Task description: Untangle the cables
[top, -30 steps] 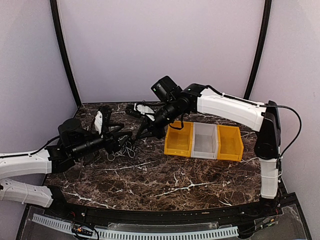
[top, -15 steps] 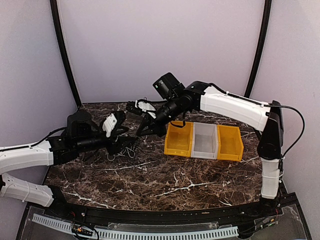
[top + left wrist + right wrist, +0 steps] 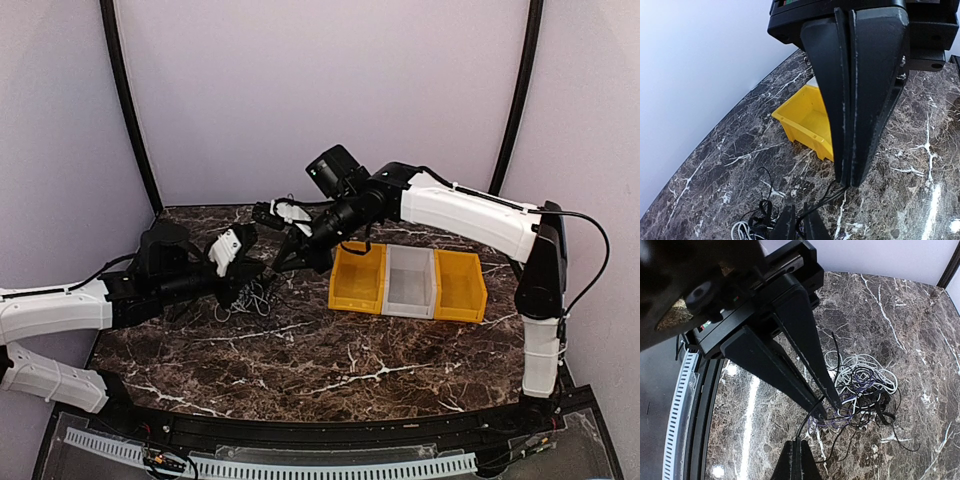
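Right gripper [image 3: 847, 183] fingers are seen pressed together at the upper middle of the left wrist view, and a black strand [image 3: 823, 201] is pinched at their tip. The strand is led down to the left gripper [image 3: 799, 222] at the bottom edge, whose 2 fingers stand with a narrow slit between them — whether the strand is clamped there or merely passes through cannot be told. The cables [image 3: 860, 385] are gathered in 1 loose clump of black and white loops on the marble table [image 3: 910, 310], at centre right of the right wrist view and left of centre in the top view, just under both sets of fingertips. A yellow bin [image 3: 802, 117] is seen behind, apart from the clump. The step in hand is judged to be the drawing of 1 strand out of the tangle. If the 2 grippers are pulled apart too fast, the knot may be tightened rather than loosened, or the whole clump dragged across the table. So thin a cord could also be lost from the pinch — and, with the fingertips so close, a small misjudged move could bring them into contact.
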`<action>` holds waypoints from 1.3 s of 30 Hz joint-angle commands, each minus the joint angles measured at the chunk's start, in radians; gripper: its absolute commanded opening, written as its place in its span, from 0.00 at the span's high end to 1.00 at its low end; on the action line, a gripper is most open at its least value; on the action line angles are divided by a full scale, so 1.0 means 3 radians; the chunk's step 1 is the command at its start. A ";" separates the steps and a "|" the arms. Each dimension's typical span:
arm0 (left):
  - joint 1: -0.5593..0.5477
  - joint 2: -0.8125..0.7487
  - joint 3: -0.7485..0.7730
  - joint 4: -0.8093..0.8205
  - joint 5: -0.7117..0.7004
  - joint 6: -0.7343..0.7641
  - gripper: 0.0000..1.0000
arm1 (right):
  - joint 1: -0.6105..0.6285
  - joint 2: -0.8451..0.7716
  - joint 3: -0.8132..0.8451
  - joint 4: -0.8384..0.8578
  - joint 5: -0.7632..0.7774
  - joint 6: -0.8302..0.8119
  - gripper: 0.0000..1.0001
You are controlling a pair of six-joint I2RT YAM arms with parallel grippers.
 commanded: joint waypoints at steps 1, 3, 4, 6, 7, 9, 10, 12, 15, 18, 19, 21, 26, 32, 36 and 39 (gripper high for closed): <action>-0.0014 -0.0154 0.0058 0.0219 -0.0258 -0.0015 0.98 | -0.0031 0.0021 -0.0001 0.0223 -0.0044 0.0014 0.97; -0.0014 -0.0254 0.0061 0.0266 -0.0475 -0.0107 1.00 | -0.0116 0.0054 -0.0084 0.0437 -0.0202 0.0107 0.74; -0.0013 -0.0324 0.0065 0.0273 -0.0596 -0.0131 1.00 | -0.0154 0.0062 -0.0129 0.0542 -0.0343 0.0128 0.66; -0.0014 -0.0412 0.0095 0.0238 -0.0719 -0.0233 1.00 | -0.0187 0.0083 -0.0240 0.0765 -0.0475 0.0119 0.55; -0.0014 -0.0432 0.0126 0.0210 -0.0739 -0.0260 1.00 | -0.0188 0.0088 -0.0308 0.0895 -0.0492 0.0107 0.51; -0.0014 -0.0487 0.0176 0.0107 -0.0779 -0.0348 1.00 | -0.0186 0.0115 -0.0423 0.1166 -0.0523 0.0133 0.43; -0.0010 -0.0524 0.0202 0.0057 -0.0822 -0.0406 1.00 | -0.0186 0.0146 -0.0450 0.1268 -0.0552 0.0141 0.40; -0.0014 -0.0591 0.0233 0.0006 -0.0882 -0.0503 1.00 | -0.0186 0.0237 -0.0468 0.1484 -0.0596 0.0202 0.37; -0.0012 -0.0700 0.0284 -0.0030 -0.0928 -0.0644 1.00 | -0.0182 0.0426 -0.0413 0.1723 -0.0623 0.0351 0.35; -0.0013 -0.0780 0.0387 -0.0092 -0.0901 -0.0781 1.00 | -0.0140 0.0641 -0.0315 0.1925 -0.0570 0.0448 0.34; -0.0014 -0.0786 0.0410 -0.0121 -0.0875 -0.0800 1.00 | -0.0116 0.0730 -0.0247 0.1961 -0.0529 0.0474 0.34; -0.0014 -0.0786 0.0477 -0.0159 -0.0845 -0.0850 1.00 | -0.0079 0.0962 -0.0089 0.2016 -0.0424 0.0543 0.33; -0.0018 -0.0806 0.0608 -0.0211 -0.0805 -0.0955 1.00 | -0.0053 0.1459 0.0296 0.2317 -0.0238 0.0942 0.34; -0.0027 -0.0858 0.0776 -0.0301 -0.0812 -0.1006 1.00 | -0.0043 0.1840 0.0597 0.2486 -0.0090 0.1162 0.79; -0.0032 -0.0839 0.1004 -0.0392 -0.0824 -0.0993 1.00 | -0.0048 0.1898 0.0581 0.2484 0.0047 0.1283 0.96; -0.0030 -0.0770 0.1362 -0.0462 -0.0886 -0.0921 1.00 | -0.0051 0.1910 0.0542 0.2481 0.0040 0.1327 0.94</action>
